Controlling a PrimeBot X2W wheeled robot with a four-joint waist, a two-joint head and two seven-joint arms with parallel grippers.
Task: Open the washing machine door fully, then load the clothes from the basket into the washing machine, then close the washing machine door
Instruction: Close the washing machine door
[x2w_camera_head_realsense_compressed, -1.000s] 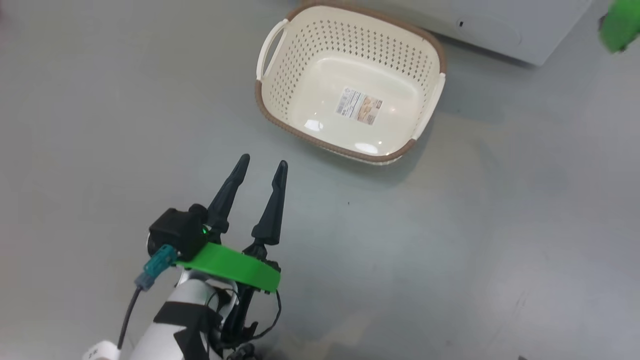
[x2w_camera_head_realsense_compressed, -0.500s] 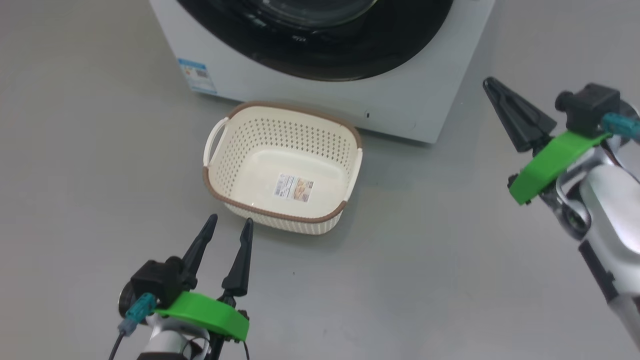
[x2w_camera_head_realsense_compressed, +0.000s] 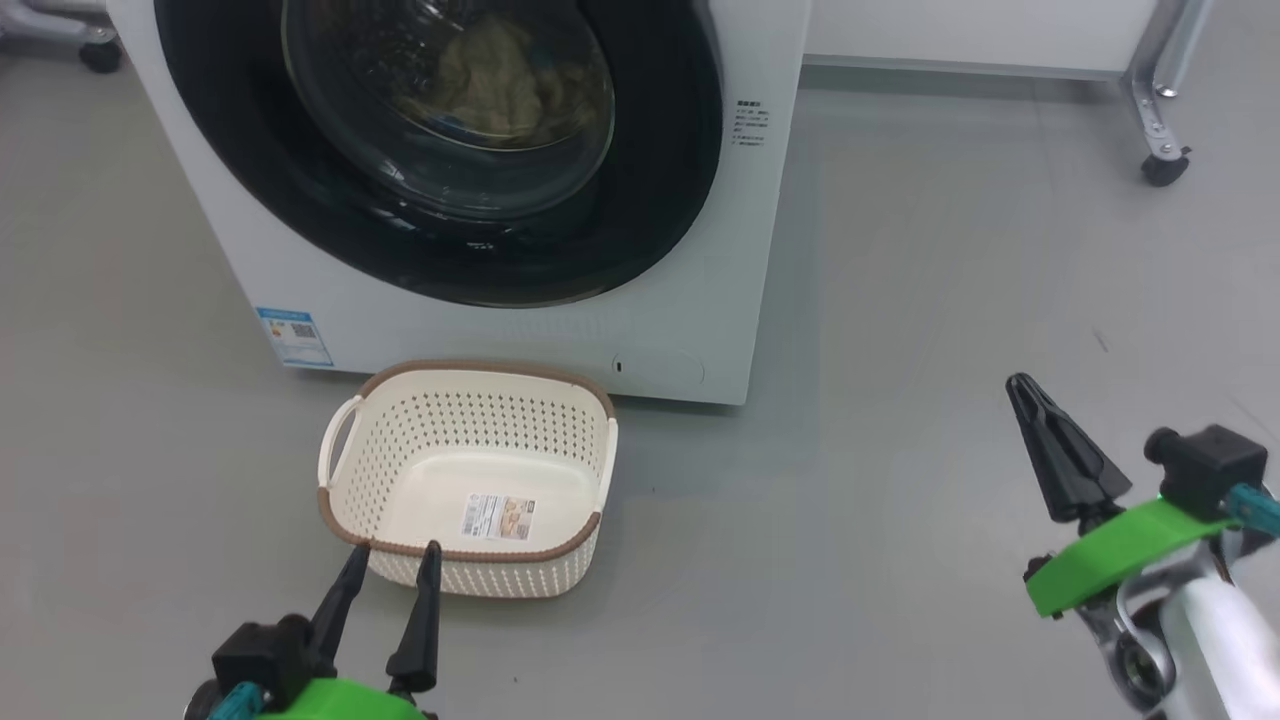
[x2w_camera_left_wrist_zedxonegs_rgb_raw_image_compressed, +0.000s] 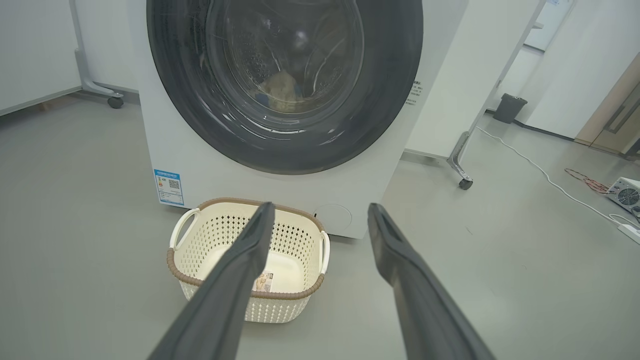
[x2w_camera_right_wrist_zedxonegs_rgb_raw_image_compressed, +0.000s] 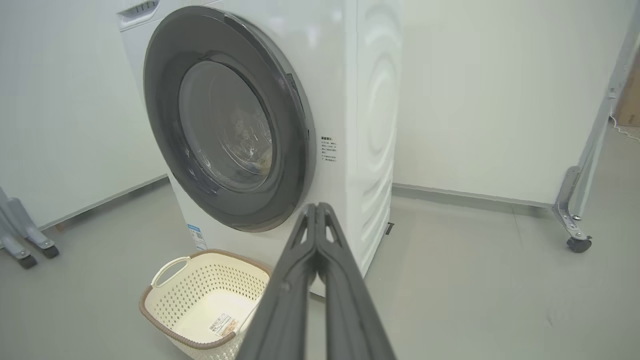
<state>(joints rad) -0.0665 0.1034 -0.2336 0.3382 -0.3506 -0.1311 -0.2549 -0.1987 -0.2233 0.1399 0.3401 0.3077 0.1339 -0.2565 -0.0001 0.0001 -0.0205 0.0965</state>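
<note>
The clothes (x2w_camera_head_realsense_compressed: 500, 85) lay behind the closed washing machine door (x2w_camera_head_realsense_compressed: 440, 150). The basket (x2w_camera_head_realsense_compressed: 470, 575) stood before it, the left gripper (x2w_camera_head_realsense_compressed: 396, 550) spread, the right gripper (x2w_camera_head_realsense_compressed: 1022, 390) pinched together.

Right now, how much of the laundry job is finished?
Everything looks done: the basket is empty, the clothes lie inside the washing machine behind the glass, and the door looks shut. Nothing is in hand: the left fingers are spread apart, the right fingers pressed together, both empty. Nothing seems left to do.
</note>
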